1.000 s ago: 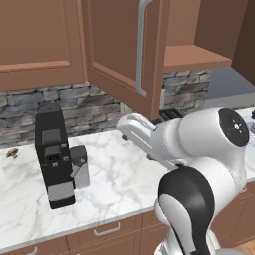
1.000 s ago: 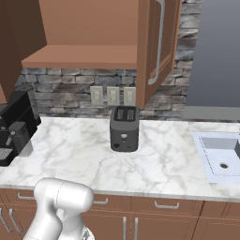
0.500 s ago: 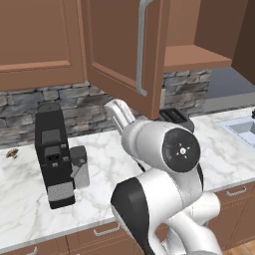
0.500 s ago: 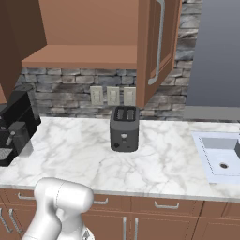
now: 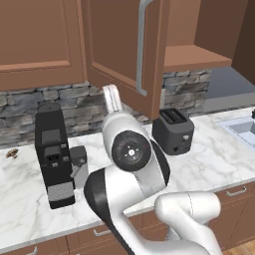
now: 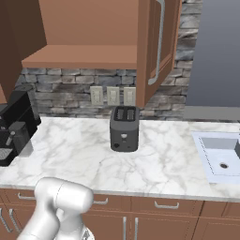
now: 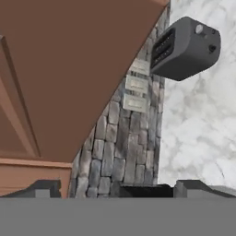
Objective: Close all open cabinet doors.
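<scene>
Two cabinet doors stand open, swung out on either side of one upper cabinet. The left door (image 5: 115,40) shows its face and long silver handle (image 5: 142,46), and its dark inner side (image 6: 18,40) shows in the right base view. The right door (image 6: 172,37) hangs above the toaster, its silver handle showing. My gripper (image 7: 120,188) is open and holds nothing, its fingertips (image 7: 46,188) wide apart. It is just below a reddish-brown cabinet panel (image 7: 69,69). My white arm (image 5: 130,152) rises under the left door's lower edge.
A dark toaster (image 6: 124,129) stands on the marble counter (image 6: 159,159) below the open cabinet shelf (image 6: 79,61). A black coffee machine (image 5: 52,159) stands to the left. A sink (image 6: 220,154) lies at the right. Outlets (image 6: 112,96) sit on the stone wall.
My arm has swung leftward across the left base view, from the right side to under the left door. Both doors and the counter items have not moved.
</scene>
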